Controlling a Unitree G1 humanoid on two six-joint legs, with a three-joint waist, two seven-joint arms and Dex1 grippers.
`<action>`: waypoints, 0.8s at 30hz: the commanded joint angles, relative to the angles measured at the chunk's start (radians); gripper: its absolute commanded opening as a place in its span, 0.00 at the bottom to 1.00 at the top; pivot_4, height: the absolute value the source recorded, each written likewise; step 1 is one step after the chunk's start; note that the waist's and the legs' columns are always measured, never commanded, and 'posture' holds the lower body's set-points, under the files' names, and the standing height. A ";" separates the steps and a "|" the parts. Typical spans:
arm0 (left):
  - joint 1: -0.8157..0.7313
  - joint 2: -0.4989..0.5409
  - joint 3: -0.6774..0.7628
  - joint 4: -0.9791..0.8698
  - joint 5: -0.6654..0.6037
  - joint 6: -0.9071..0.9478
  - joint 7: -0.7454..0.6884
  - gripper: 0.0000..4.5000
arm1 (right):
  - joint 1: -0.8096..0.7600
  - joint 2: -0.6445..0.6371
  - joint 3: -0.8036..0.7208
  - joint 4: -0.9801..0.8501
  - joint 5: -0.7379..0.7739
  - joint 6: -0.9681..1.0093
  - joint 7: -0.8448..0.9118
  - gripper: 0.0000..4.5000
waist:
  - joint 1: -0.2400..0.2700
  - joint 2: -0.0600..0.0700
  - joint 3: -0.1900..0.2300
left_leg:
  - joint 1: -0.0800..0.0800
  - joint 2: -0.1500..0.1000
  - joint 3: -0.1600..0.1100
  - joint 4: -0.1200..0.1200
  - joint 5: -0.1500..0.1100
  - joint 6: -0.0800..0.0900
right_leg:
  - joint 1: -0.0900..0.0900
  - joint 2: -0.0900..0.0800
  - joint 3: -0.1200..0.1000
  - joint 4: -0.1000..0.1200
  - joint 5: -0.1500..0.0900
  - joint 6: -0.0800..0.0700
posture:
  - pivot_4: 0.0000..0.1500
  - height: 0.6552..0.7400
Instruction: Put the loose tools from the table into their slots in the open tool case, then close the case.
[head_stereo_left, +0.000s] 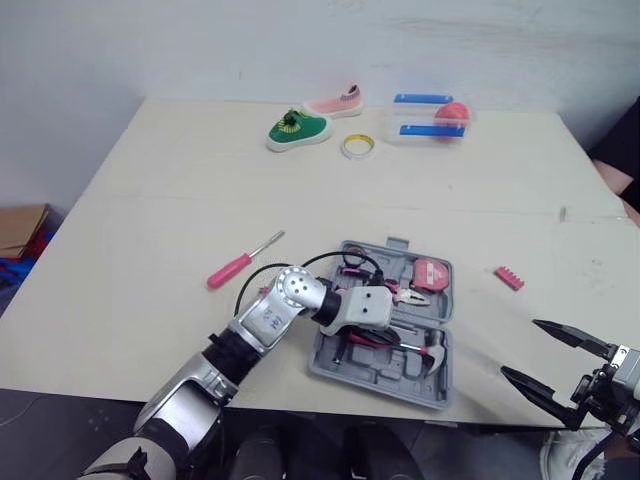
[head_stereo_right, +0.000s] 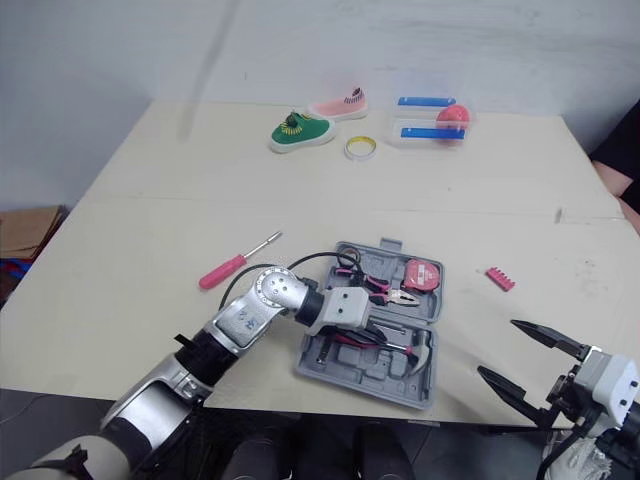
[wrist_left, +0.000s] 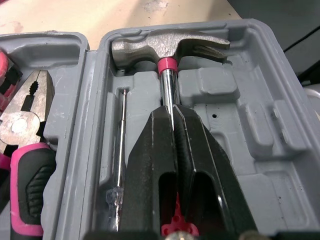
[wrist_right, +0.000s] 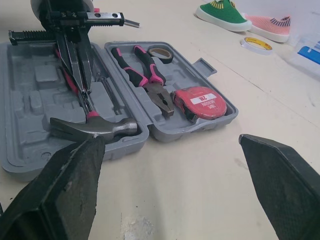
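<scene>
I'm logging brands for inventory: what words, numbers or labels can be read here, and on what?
No text is readable.
The red tape measure in the tool case carries a white label with dark print, too blurred to read.

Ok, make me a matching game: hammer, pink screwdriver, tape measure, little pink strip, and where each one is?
1 hammer
2 pink screwdriver
3 tape measure
4 pink strip

A on the table, right of the case
B in the case, beside the pliers
C on the table, left of the case
D in the case, handle in the left gripper

Pairs: 1-D, 2-C, 3-B, 4-A
</scene>
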 joint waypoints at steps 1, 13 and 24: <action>0.029 0.053 -0.120 0.145 0.148 0.052 -0.018 0.01 | 0.012 0.015 -0.019 0.001 0.004 -0.024 -0.012 1.00 | 0.001 0.000 -0.004 | 0.001 0.000 0.000 0.000 0.000 0.000 | 0.001 0.000 0.000 -0.001 0.000 0.000 | 1.00 1.00; 0.058 0.005 -0.088 0.189 0.091 0.092 0.019 0.01 | 0.031 0.047 -0.005 0.002 -0.011 -0.049 -0.036 1.00 | 0.000 -0.006 -0.033 | 0.017 0.002 -0.002 -0.013 -0.005 -0.006 | 0.024 0.000 0.000 -0.018 -0.011 -0.020 | 1.00 1.00; 0.067 -0.032 0.286 -0.115 -0.355 -0.007 -0.148 0.01 | 0.007 0.019 -0.014 0.032 -0.012 -0.049 -0.034 1.00 | 0.004 0.010 -0.019 | -0.007 -0.001 -0.002 -0.012 0.001 -0.003 | -0.009 0.001 0.000 -0.008 0.000 -0.001 | 1.00 1.00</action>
